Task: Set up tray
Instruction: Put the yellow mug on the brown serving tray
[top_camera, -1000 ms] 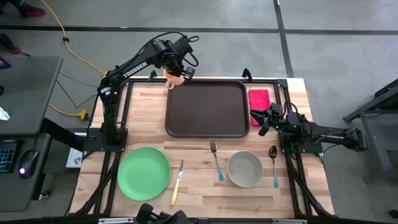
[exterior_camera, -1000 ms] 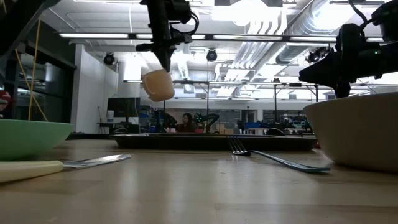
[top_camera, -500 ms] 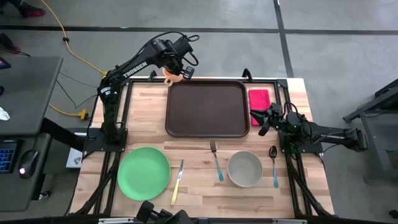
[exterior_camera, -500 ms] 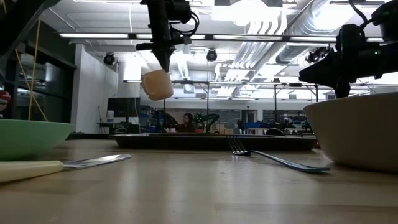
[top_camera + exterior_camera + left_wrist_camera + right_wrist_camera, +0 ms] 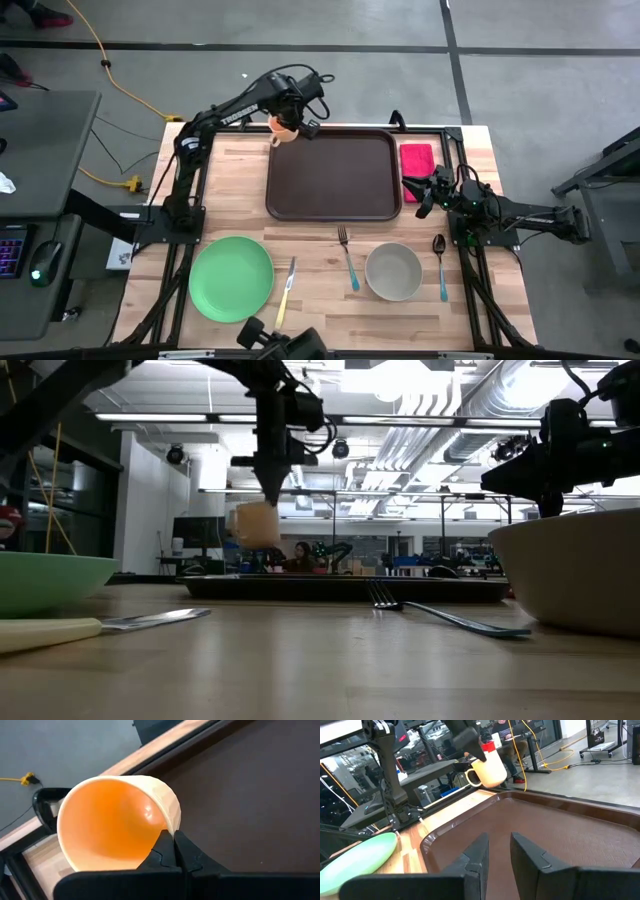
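The bench (image 5: 240, 180) carries the tray (image 5: 333, 175) at its far middle, with the red napkin (image 5: 416, 158) just beside the tray's right edge and the plate (image 5: 231, 277), knife (image 5: 285, 292), fork (image 5: 347, 257), bowl (image 5: 393, 271) and spoon (image 5: 440, 264) in a row near the front.

The step in hand looks like setting the cup (image 5: 283, 125) on the tray. The left gripper (image 5: 172, 842) has its fingers pinched shut on the cup's rim, and the cup hangs tilted above the tray's far left corner. To do this well, I would carry it further in from the raised rim, turn the cup upright, lower it until the base sits flat, and only then let go.

The right gripper (image 5: 498, 851) waits well above the table at the tray's right edge, fingers a little apart and empty.

Against the frame a second ago, the left arm has reached further over the tray and the cup hangs lower and nearer the corner; the right arm has not moved.
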